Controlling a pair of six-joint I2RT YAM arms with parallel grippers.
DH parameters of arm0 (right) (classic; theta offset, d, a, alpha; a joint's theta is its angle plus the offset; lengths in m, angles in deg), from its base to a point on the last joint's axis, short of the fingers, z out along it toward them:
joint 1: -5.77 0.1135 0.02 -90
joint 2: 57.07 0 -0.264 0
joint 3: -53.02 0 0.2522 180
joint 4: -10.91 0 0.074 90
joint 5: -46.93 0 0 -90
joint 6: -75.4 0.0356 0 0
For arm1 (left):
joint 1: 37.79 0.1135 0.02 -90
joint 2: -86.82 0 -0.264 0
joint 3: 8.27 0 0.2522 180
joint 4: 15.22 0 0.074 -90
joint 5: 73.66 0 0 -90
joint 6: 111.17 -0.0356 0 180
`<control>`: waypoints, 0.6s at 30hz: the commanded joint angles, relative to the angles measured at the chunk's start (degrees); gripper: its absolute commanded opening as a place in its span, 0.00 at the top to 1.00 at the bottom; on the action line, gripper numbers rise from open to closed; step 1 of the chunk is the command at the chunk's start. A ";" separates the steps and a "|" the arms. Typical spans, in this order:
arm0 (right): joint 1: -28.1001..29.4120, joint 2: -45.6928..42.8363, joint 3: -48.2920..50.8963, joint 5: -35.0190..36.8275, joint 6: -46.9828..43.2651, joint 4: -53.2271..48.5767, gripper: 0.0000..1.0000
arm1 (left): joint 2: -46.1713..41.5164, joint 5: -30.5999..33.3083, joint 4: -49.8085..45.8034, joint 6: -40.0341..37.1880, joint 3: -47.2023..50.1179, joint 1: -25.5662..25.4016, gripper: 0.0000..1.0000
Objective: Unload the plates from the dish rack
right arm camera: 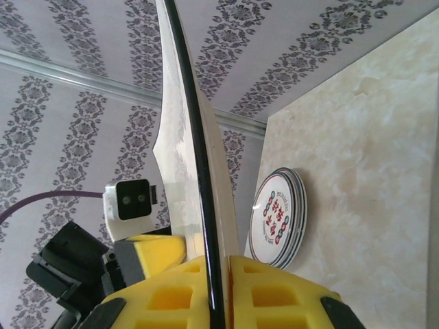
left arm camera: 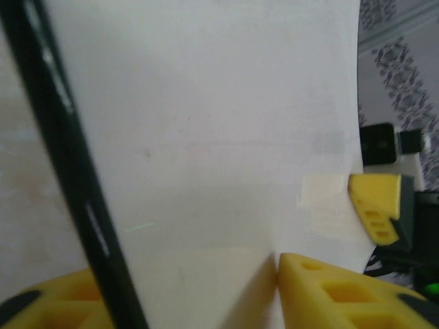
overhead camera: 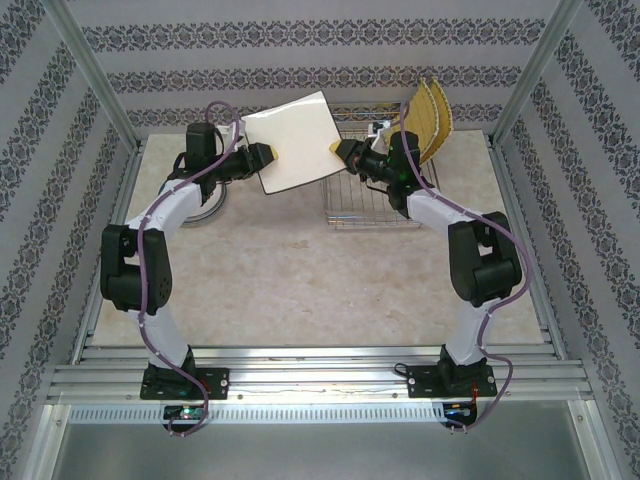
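While the right gripper (right arm camera: 219,284) pinched one edge of the plain white square plate (overhead camera: 290,140), the plate hung tilted in the air at 12 o'clock, left of the silver wire dish rack (overhead camera: 375,205) at 1 o'clock. Left gripper (overhead camera: 266,155) fingers straddled the opposite edge; clamped or not, could not tell. Round white floral plates (right arm camera: 278,219) lay stacked at 10 o'clock.

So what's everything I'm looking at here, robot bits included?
table: one, beige marble, under everything
dish rack: one, silver wire, far middle of the table
yellow plates: at least two, yellow grid, upright at the rack's far right
white square plate: one, white with dark rim, held in the air left of the rack
round plates: one stack, number unclear, white with red pattern, on the table's left
left gripper: one, yellow fingers, at the square plate's left edge
right gripper: one, yellow fingers, shut on its right edge
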 commanded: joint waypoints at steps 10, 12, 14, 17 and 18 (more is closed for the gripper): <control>1.01 1.24 -7.17 -3.61 -0.64 5.83 0.86 | 1.42 -2.84 7.08 3.01 0.62 1.11 1.00; 0.89 1.16 -8.18 -3.52 -2.06 3.24 0.65 | 1.59 -2.48 7.71 3.61 0.70 1.18 1.00; 0.77 1.17 -9.32 -3.54 -3.14 0.83 0.43 | 1.39 -1.59 8.60 4.21 1.12 1.26 1.00; 0.55 0.91 -10.91 -3.36 -5.05 -3.15 0.12 | 0.49 0.13 10.87 5.96 2.10 1.56 1.00; 0.38 0.81 -11.30 -3.26 -5.56 -4.59 0.03 | -0.01 0.75 11.96 6.82 2.56 1.73 1.00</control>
